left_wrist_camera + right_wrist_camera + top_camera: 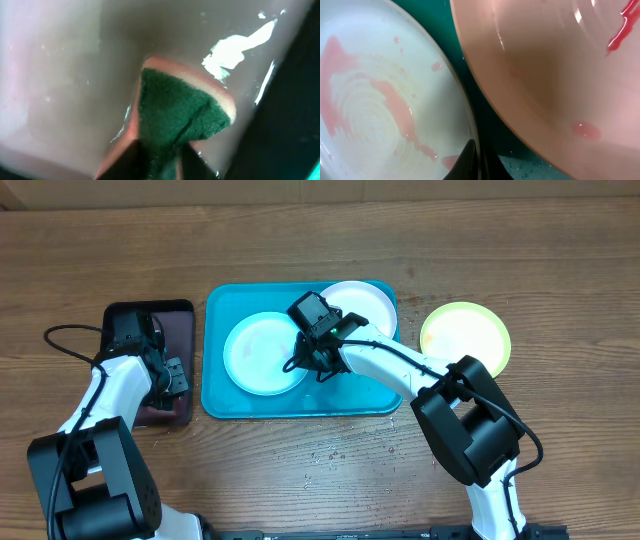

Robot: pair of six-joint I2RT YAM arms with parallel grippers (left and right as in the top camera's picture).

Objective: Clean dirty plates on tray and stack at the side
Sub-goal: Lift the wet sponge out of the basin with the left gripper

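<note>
Plates, three counted: light blue plate (262,355), white plate (365,305), yellow-green plate (465,338).

Right arm reaches forward and left over the teal tray (300,405), wrist bent down. My right gripper (316,360) has its jaws shut on the light blue plate's rim. The tips sit low. That plate lies just left of this gripper, with pink smears across it. The white plate lies just ahead and to the right, one red streak on it. Both are in the teal tray, side by side. The yellow-green plate is well off to the right, outside the tray on the bare worktop (300,240).

Left arm is folded over the small black-rimmed tray (150,306). My left gripper (172,375) is clamped on a green-faced sponge (175,110), just above that tray's wet pinkish floor.

Two trays, one sponge.
</note>
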